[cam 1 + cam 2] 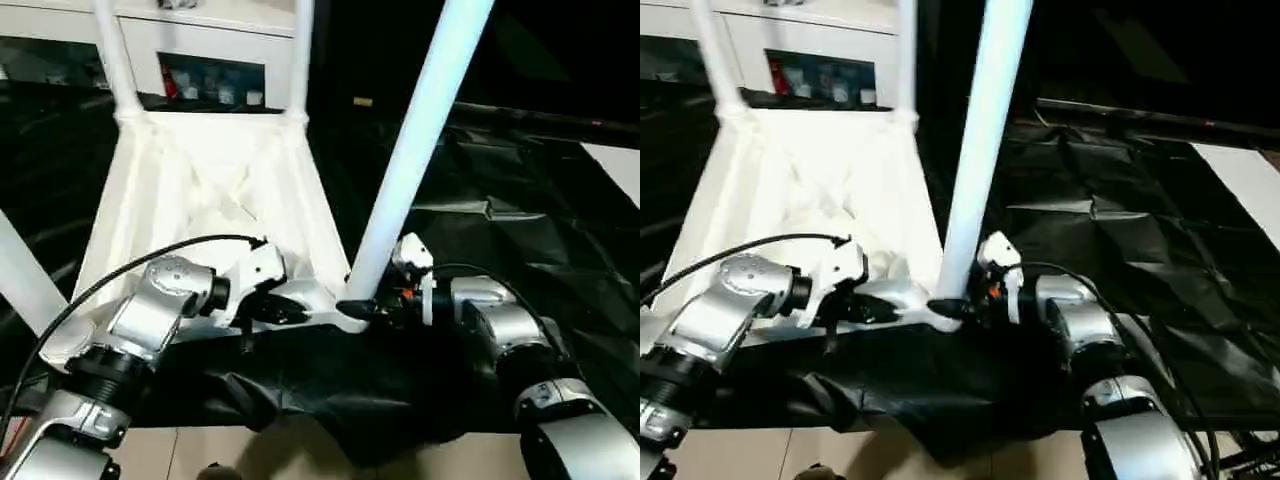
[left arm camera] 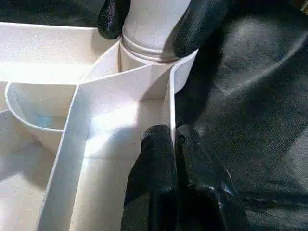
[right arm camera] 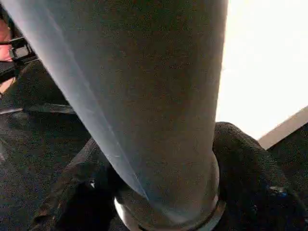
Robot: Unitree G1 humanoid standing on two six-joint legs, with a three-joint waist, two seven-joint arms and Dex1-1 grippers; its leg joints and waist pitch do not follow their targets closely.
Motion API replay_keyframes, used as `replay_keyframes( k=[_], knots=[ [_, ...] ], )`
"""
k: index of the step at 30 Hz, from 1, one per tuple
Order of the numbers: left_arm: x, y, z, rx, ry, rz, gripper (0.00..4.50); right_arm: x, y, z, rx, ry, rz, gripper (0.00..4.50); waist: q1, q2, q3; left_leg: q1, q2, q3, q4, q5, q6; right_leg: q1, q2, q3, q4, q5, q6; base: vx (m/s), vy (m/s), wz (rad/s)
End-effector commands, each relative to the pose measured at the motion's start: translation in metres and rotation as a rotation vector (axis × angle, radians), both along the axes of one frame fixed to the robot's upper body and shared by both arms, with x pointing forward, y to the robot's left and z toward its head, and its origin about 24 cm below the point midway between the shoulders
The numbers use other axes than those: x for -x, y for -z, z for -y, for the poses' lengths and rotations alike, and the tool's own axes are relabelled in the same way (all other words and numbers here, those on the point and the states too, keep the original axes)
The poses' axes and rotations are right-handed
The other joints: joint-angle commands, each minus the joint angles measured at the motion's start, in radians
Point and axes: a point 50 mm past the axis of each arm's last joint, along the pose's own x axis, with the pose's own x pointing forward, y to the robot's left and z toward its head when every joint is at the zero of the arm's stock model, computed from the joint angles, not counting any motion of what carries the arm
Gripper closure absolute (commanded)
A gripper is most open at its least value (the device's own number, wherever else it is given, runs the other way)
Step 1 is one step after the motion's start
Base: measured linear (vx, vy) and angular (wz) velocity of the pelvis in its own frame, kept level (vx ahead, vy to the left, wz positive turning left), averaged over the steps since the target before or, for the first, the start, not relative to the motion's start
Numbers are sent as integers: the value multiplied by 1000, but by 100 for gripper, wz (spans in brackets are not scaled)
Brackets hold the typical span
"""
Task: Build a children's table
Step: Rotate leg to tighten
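Top: lay upside down on black sheeting (image 1: 480,260), ribbed underside up (image 1: 210,190); two far legs (image 1: 115,55) stood in their far-corner sockets, and part of another leg (image 1: 20,275) showed at the near left.
Leg: a fourth leg (image 1: 420,140) stood in the near right corner socket (image 2: 144,60), upright and square to the top.
Right gripper: (image 1: 375,305) fingers (image 2: 199,24) were wrapped round the leg's base, one on each side, just above the socket collar; gripping the leg.
Left gripper: (image 1: 285,310) fingers (image 2: 159,163) were pressed together, pinching the top's edge wall (image 2: 171,110) just beside the same socket; closed on the top.
Step in hand: seating the last leg, by my reading; three others looked in place.
Doing it well: keep the left grip firm on the wall so the top does not skate on the slick sheeting; keep the leg upright while pushing, since a tilted leg will jam in the collar; press along the leg's own axis, with a twist if it binds.
Risk: a low grip gives little leverage over a long leg; the top may lift at this corner.
Background: white cabinet (image 1: 200,40) behind, no part of the job.
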Motion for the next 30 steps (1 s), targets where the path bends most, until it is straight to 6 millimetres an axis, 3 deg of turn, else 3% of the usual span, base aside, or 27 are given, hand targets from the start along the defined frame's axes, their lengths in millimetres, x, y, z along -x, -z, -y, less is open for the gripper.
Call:
replay_keyframes(
  k=[1, 3, 7, 8, 10, 14, 17, 20, 24, 30],
  knots=[
    [0, -8, 17, 59, 53, 46, 450, 9, 9, -6, -6, -50, -53, 196, -2, 16, -62, 12, -11, 18, -66, -370, 1, 43, -31, 29, -77, -345, -184, 0, 0, 0],
    [-5, -8, 18, 60, -7, 76, 450, 7, 12, -8, 0, 8, -50, 196, -1, 15, -61, 14, -10, 17, -67, -375, -2, 41, -31, 29, -79, -358, -179, 0, 0, 0],
    [-17, -8, 25, 54, -130, 140, 450, -8, 19, -13, 37, 297, -29, 196, -6, 15, -57, 14, -15, 15, -69, -402, -20, 38, -31, 26, -86, -422, -157, 0, 0, 0],
    [-19, -9, 27, 52, -157, 152, 450, -12, 21, -15, 40, 379, -33, 197, -17, 14, -56, 16, -18, 11, -66, -432, -34, 34, -35, 22, -95, -518, -126, 0, 0, 0],
    [-22, -10, 34, 66, -211, 170, 450, -18, 22, -22, 11, 531, -63, 197, -26, 17, -55, 10, -17, 5, -69, -439, -41, 37, -38, 17, -101, -570, -97, 0, 0, 0],
    [-23, -9, 47, 78, -279, 197, 450, -20, 26, -42, -4, 671, -95, 198, -42, 21, -55, 18, -21, 1, -65, -487, -33, 26, -33, 10, -112, -585, -88, 0, 0, 0],
    [-20, -9, 60, 101, -303, 198, 450, -17, 24, -60, -16, 634, -61, 198, -45, 19, -55, 19, -21, 1, -65, -497, -28, 24, -32, 9, -114, -585, -84, 0, 0, 0],
    [-15, -8, 68, 120, -289, 189, 450, -14, 20, -74, -47, 572, -29, 127, -44, 21, -60, 10, -17, 2, -68, -469, -19, 32, -31, 13, -104, -501, -106, 0, 0, 0],
    [-12, -7, 65, 124, -235, 193, 450, -16, 16, -70, -14, 526, 31, 92, -43, 21, -61, 8, -17, 8, -69, -440, -11, 32, -27, 20, -95, -415, -138, 0, 0, 0],
    [-7, -4, 54, 129, -162, 163, 450, -14, 10, -56, -36, 368, 61, 92, -36, 19, -64, 4, -15, 14, -68, -378, 11, 43, -27, 25, -84, -328, -167, 0, 0, 0]
  ],
)
